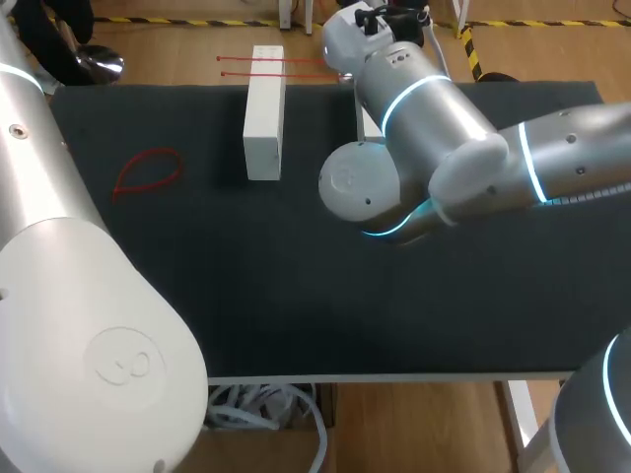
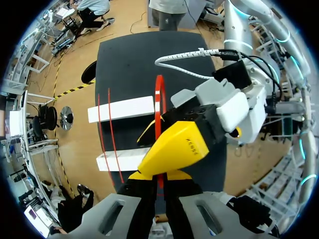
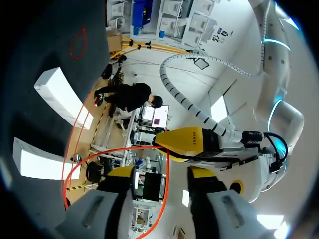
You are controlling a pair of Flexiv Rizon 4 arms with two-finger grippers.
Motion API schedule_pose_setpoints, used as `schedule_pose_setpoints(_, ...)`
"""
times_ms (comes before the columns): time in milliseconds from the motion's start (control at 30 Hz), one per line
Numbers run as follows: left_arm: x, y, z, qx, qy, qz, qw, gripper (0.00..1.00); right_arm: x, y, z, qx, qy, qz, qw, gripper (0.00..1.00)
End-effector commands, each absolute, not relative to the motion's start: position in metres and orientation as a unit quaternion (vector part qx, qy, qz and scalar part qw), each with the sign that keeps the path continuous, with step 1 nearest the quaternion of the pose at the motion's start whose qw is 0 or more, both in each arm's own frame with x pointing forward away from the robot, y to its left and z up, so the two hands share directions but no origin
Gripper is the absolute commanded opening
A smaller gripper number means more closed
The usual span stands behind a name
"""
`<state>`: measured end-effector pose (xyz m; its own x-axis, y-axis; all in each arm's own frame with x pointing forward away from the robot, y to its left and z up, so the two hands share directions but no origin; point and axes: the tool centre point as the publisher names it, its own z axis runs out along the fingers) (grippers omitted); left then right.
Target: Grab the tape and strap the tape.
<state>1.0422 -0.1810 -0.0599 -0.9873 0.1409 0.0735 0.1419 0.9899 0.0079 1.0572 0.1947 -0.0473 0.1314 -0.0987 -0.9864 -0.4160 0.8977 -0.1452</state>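
Firstly, the left claw (image 2: 158,185) is shown pinched tight on a thin red tape (image 2: 159,107), which is held edge-on between its tips and rises straight ahead of them. Just past those tips, one yellow finger of the right claw (image 3: 159,178) is seen close beside the tape. The right claw is held part open. The tape is bowed into a loop that passes between its fingers, nearer one of them, and is not clamped from both sides. Ahead of the left claw, beyond the tape, two white blocks (image 1: 264,113) are laid on the dark bench (image 1: 296,296). The tape is judged light, narrow and springy, and liable to slip or twist. It is best taken near its free end, with its flat faces set against the pads.
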Motion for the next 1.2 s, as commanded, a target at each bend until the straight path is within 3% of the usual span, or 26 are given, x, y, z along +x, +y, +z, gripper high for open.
schedule_pose_setpoints(33, 1.043, -0.182, -0.058, -0.070, -0.997, -0.010, 0.038, 0.00, 1.054, 0.194, -0.045, -0.200, 0.654, 0.107, 0.722, 0.42)
schedule_pose_setpoints(133, 1.043, -0.182, -0.058, -0.070, -0.997, -0.010, 0.038, 0.00, 1.052, 0.194, -0.046, -0.201, 0.655, 0.107, 0.721, 0.46)
schedule_pose_setpoints(1200, 1.043, -0.182, -0.058, -0.070, -0.997, -0.010, 0.038, 0.00, 0.993, 0.161, -0.045, -0.201, 0.652, 0.159, 0.713, 0.40)
